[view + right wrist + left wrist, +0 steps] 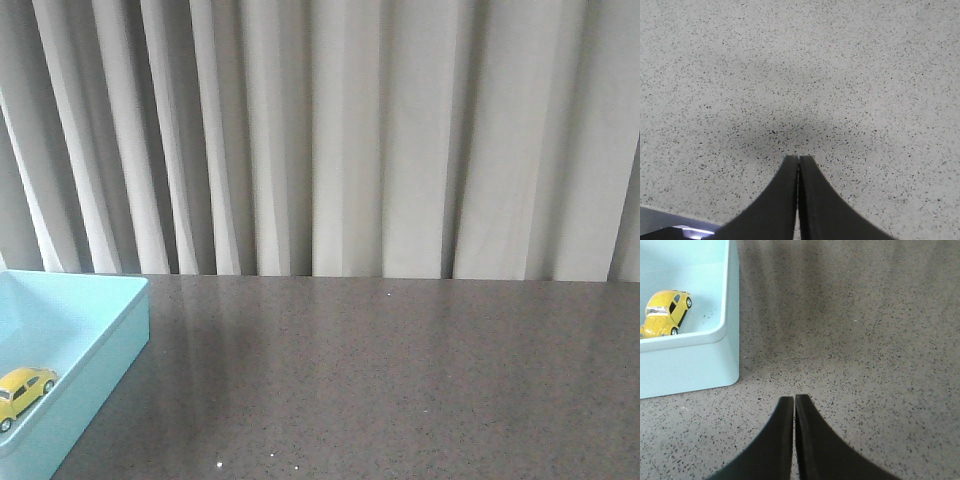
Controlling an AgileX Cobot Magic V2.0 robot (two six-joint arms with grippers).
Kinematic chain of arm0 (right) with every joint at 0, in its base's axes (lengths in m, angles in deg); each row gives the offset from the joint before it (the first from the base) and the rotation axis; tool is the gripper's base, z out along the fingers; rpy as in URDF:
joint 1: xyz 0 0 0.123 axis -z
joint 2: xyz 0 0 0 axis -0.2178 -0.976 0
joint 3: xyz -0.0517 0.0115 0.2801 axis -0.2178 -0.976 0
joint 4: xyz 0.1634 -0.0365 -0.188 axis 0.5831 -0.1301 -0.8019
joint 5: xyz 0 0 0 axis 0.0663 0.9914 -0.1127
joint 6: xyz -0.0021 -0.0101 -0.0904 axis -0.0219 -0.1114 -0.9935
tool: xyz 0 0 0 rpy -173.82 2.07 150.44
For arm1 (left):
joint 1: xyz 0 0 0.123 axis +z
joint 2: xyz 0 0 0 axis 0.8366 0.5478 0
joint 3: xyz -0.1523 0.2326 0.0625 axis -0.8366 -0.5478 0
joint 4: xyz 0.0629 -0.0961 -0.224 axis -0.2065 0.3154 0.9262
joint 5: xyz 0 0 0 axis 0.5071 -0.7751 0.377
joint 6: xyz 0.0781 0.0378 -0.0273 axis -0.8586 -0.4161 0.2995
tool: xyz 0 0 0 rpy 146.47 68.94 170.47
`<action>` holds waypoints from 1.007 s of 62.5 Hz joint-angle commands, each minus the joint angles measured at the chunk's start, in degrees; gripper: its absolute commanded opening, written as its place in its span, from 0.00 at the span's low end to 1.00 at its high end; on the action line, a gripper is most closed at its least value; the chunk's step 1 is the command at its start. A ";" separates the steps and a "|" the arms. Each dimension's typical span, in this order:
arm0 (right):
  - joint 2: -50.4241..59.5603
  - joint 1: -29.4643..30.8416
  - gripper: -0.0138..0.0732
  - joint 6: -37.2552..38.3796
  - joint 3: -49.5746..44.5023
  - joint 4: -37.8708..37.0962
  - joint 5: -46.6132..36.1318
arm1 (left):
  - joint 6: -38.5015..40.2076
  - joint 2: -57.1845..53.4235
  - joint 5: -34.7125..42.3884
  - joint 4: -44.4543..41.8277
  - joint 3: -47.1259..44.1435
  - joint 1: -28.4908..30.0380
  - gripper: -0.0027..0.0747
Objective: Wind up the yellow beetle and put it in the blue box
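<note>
The yellow beetle [665, 313] sits inside the blue box [730, 300], both grippers' jaws pressed together and empty over the speckled bench [400, 380]; small, light, rigid and glossy, it looks best pinched across its flanks.

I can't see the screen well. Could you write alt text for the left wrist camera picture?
A yellow beetle toy car sits inside a pale blue box, near its corner, on all its wheels. Outside the box, the left gripper shows two dark fingers pressed shut, holding nothing, above a speckled grey table.
</note>
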 commanded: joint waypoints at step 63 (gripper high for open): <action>0.23 0.01 0.15 -0.27 1.60 -0.61 -2.74 | 3.92 -34.41 29.95 -3.79 -28.00 6.08 0.03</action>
